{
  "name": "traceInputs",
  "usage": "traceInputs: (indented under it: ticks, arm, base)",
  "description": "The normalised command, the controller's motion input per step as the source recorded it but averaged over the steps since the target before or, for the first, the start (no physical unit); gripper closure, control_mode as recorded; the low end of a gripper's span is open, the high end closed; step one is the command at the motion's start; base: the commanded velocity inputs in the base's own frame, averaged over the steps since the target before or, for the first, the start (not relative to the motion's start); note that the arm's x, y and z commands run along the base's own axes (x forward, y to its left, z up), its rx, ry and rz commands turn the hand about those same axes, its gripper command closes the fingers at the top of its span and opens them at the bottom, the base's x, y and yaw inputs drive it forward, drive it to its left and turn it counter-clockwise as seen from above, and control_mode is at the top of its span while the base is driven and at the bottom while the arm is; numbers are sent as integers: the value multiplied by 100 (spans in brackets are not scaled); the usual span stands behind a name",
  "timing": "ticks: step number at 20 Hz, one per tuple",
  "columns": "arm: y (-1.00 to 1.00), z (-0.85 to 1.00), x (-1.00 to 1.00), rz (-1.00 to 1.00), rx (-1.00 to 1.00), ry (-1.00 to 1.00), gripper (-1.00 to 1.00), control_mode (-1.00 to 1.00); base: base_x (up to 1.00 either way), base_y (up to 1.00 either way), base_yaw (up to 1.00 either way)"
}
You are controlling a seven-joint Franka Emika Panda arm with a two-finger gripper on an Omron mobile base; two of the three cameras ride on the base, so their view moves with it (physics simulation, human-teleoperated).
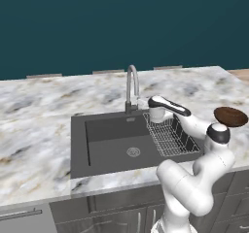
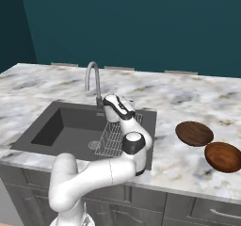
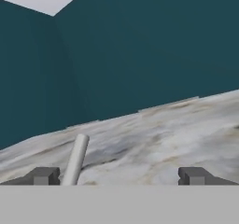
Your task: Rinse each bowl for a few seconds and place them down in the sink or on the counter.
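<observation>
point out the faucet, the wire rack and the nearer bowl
faucet point(image 2: 91, 76), right base view, on the curved top of the spout
wire rack point(image 1: 168, 137), left base view, on the middle of the mesh floor
nearer bowl point(image 2: 223, 157), right base view, on the centre of its inside

No readable text, labels, brands, numbers or signs on any surface.

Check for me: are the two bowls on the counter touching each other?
Apart. The right base view shows the farther bowl and the nearer bowl side by side with a thin strip of counter between their rims.
</observation>
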Motion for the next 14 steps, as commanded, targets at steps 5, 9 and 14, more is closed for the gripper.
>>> traceInputs:
  ticks: [5, 9, 14]
  arm:
    - [-57, -22, 4, 0, 6, 4, -100, -100]
    - [-34, -65, 12, -1, 0, 23, -100, -100]
    - [-29, -76, 20, -10, -10, 35, -100, -100]
  base:
    - [0, 0, 0]
    - [0, 0, 0]
    - [0, 0, 0]
